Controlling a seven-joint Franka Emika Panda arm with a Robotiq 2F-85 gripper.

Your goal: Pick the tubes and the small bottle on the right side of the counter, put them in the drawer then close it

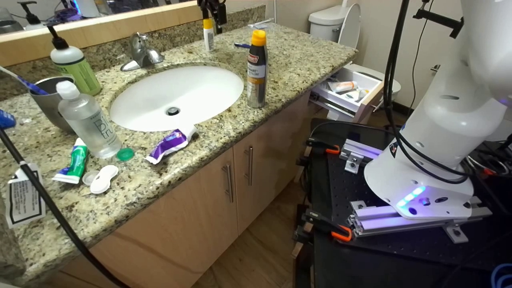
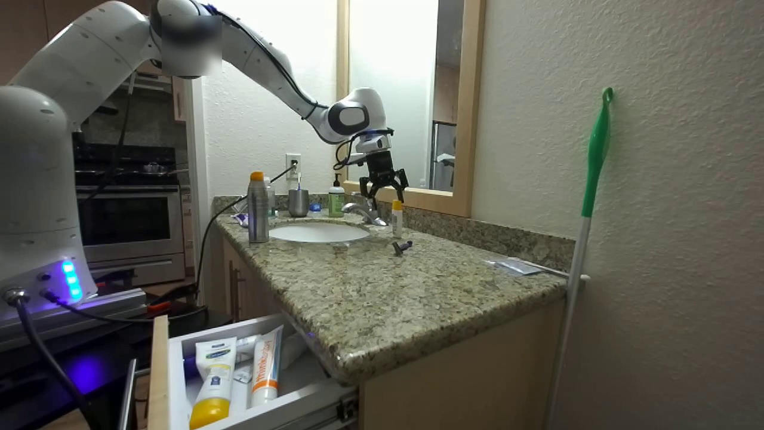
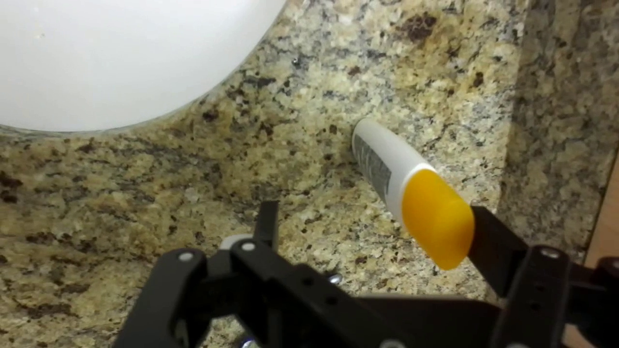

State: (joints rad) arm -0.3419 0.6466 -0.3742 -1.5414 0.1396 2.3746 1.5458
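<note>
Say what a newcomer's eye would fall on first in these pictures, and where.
Likely first, the white robot arm stretched over the counter in an exterior view, its open gripper close to the yellow-capped small bottle beside the sink. Next, the open drawer under the counter, tubes inside. Then the tall can, upright near the counter's front edge.

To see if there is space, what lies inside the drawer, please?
Inside the drawer lie a yellow-capped tube and an orange-lettered tube. Other whitish items are partly covered. The counter hides anything farther back.
</note>
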